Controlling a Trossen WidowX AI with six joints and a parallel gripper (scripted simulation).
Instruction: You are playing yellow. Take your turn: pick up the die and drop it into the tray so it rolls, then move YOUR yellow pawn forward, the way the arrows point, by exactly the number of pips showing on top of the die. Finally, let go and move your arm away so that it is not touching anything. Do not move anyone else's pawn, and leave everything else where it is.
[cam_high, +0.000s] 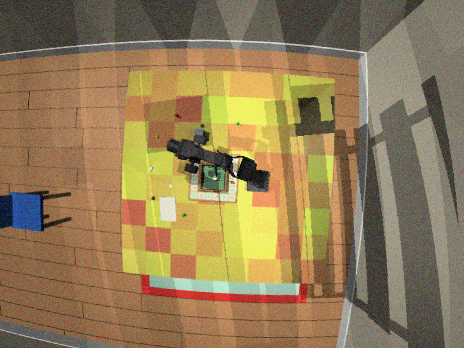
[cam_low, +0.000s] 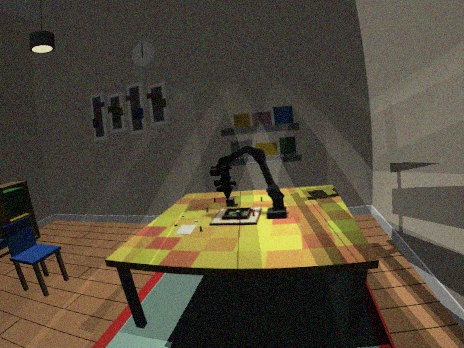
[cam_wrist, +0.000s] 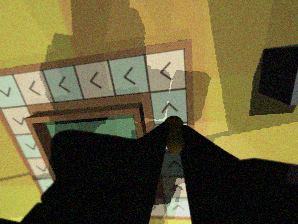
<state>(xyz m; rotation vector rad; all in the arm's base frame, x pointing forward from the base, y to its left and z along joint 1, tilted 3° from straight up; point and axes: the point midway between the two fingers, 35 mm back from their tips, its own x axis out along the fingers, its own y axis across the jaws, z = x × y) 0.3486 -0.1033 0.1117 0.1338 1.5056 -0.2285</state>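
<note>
Supporting everything, the table (cam_high: 225, 250) (cam_low: 240, 245) carries one arm (cam_high: 215, 157) (cam_low: 247, 150), which partly hides the one board (cam_high: 212, 197) (cam_low: 217, 220) (cam_wrist: 95, 80) in the top view. The wrist view alone resolves its arrows: six squares along the upper row, the leftmost cropped. Black fingers cover much of the single tray (cam_high: 201, 180) (cam_wrist: 85, 116). The gripper (cam_low: 229, 200) (cam_wrist: 174, 129) is nearly closed, pinching one yellow pawn (cam_wrist: 175, 142), dim in shadow, over the board's right-hand track. The die's pips are unreadable.

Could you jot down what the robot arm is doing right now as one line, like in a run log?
gripper: shut on yellow pawn | place: over board track, beside tray | pawn release: not yet done
</note>
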